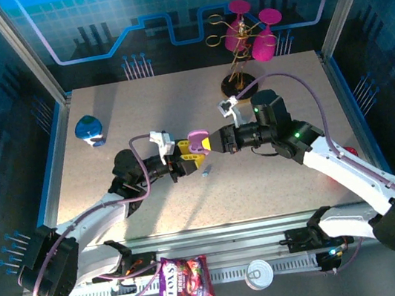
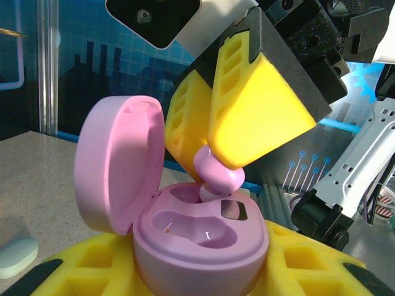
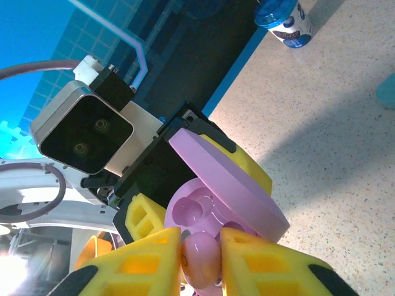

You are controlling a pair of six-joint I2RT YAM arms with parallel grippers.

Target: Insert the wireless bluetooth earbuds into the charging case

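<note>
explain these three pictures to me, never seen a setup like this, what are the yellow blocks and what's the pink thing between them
These are two robot arms bolted at the near edge of a table. The top picture looks down from above and behind them; the other two come from a camera on each wrist. The yellow blocks are gripper fingers. The left gripper is shut on an open pink charging case, lid swung up. The right gripper pinches a pink earbud with its tip at one of the case's wells, not yet seated. Also on the table: a blue lidded cup, a wire stand with magenta glasses and a small pale piece, too small to name. A snack bag and a tin can lie on the front rail.
</note>
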